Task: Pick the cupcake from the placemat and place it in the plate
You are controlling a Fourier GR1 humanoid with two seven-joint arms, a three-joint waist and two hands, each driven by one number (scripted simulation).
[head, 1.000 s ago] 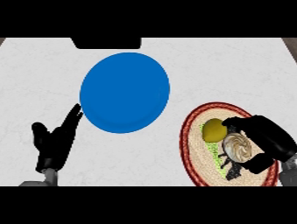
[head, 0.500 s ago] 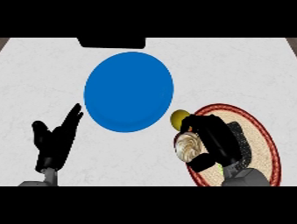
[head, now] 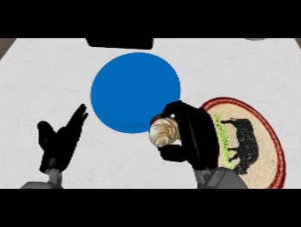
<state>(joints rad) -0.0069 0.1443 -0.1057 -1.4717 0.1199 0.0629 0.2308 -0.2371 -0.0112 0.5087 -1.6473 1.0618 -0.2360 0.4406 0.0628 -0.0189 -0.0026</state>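
Blue plate point(head: 134, 86) bare – cupcake point(head: 164, 131) in R hand point(head: 195, 137) fingers at rim.

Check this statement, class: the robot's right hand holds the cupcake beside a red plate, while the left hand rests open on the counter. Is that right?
One detail is wrong: the plate is blue, not red. The head view shows the right hand curled round the cupcake at its edge, and the left hand open.

Bare plate point(head: 129, 84), partly covered at the rim by the right hand and cupcake
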